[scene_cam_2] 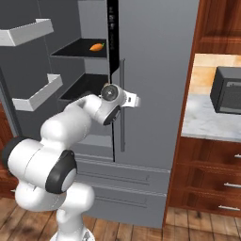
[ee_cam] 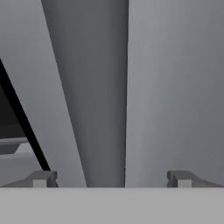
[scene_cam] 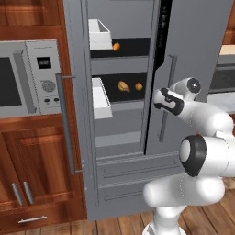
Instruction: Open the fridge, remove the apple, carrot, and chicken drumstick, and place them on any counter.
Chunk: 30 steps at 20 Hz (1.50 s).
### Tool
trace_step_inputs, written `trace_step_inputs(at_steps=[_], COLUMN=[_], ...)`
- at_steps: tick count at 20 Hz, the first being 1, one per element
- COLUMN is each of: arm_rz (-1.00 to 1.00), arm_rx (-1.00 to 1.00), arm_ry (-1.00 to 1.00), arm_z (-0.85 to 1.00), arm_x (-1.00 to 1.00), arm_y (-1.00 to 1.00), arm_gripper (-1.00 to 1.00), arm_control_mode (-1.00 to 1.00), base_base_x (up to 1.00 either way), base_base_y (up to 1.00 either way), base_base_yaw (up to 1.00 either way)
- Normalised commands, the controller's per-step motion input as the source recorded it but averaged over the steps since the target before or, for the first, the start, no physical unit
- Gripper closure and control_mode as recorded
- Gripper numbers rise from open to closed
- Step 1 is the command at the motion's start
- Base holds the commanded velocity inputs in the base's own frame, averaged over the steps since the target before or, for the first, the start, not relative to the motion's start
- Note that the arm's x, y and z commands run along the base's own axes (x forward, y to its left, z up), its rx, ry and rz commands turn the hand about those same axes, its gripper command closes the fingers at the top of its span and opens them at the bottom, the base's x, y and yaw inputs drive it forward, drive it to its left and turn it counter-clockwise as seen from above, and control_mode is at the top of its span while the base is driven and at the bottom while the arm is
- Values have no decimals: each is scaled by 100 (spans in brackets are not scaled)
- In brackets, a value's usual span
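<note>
The fridge (scene_cam: 197,64) (scene_cam_2: 155,70) has its left door swung wide open and its right door shut. On the upper black shelf lies the carrot (scene_cam: 116,46) (scene_cam_2: 97,46). One shelf lower, the chicken drumstick (scene_cam: 123,86) rests to the left of the apple (scene_cam: 138,86). My gripper (scene_cam: 159,99) (scene_cam_2: 135,100) (ee_cam: 112,179) is open, held up against the shut right door beside its long bar handle (scene_cam: 171,92) (scene_cam_2: 122,113). In the hand view a grey vertical bar runs between the spread fingertips (ee_cam: 43,179). Nothing is held.
White door bins (scene_cam: 100,98) (scene_cam_2: 40,92) jut from the open left door. A silver microwave (scene_cam: 27,78) sits in wooden cabinets to the left. To the right is the marble counter (scene_cam_2: 202,120) with a dark appliance (scene_cam_2: 228,89) on it, drawers below.
</note>
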Motion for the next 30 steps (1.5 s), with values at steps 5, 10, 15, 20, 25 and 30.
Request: trace_step_inputs(at_steps=[5, 10, 15, 20, 25, 30], arm_rz=[0, -1, -7, -8, -4, -1], arm_rx=[0, 0, 0, 1, 3, 3], arm_ry=[-6, -14, -13, -13, -14, -9], arm_z=[-12, 12, 19, 15, 18, 12], arm_x=[28, -21, -73, -100, -100, -100], arm_y=[-5, -42, -83, -100, -100, -99], arm_gripper=[100, 100, 100, 100, 100, 100], arm_control_mode=[-100, -100, -100, -100, -100, -100], base_base_x=[0, 0, 0, 0, 0, 0], base_base_y=[0, 0, 0, 0, 0, 0], base_base_yaw=[0, 0, 0, 0, 0, 0])
